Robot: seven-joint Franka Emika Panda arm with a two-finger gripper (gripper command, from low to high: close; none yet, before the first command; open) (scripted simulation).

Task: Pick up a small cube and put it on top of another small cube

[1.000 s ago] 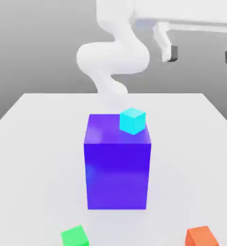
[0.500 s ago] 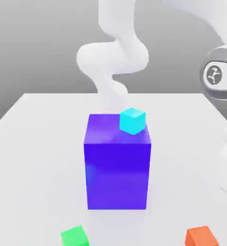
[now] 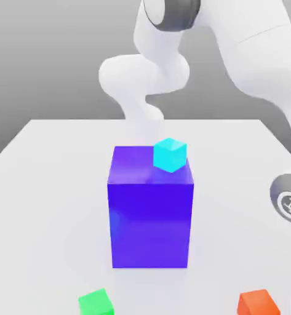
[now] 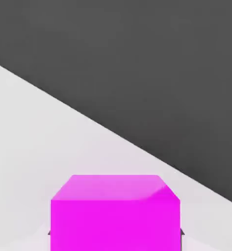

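The pincer is closed around the small cube (image 4: 115,213), which sits right between its jaws, close under the hand camera, and seems low over the counter (image 4: 34,147). So you have, I judge, the grasp done. What is left for you: lift the cube, carry it to another small cube, and set it on top.

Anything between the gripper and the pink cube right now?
Nothing visible. In the hand view the pink cube sits close in front of the camera on the white table, with no other thing before it. The tall blue block and the cyan cube on top of it show in the exterior view.
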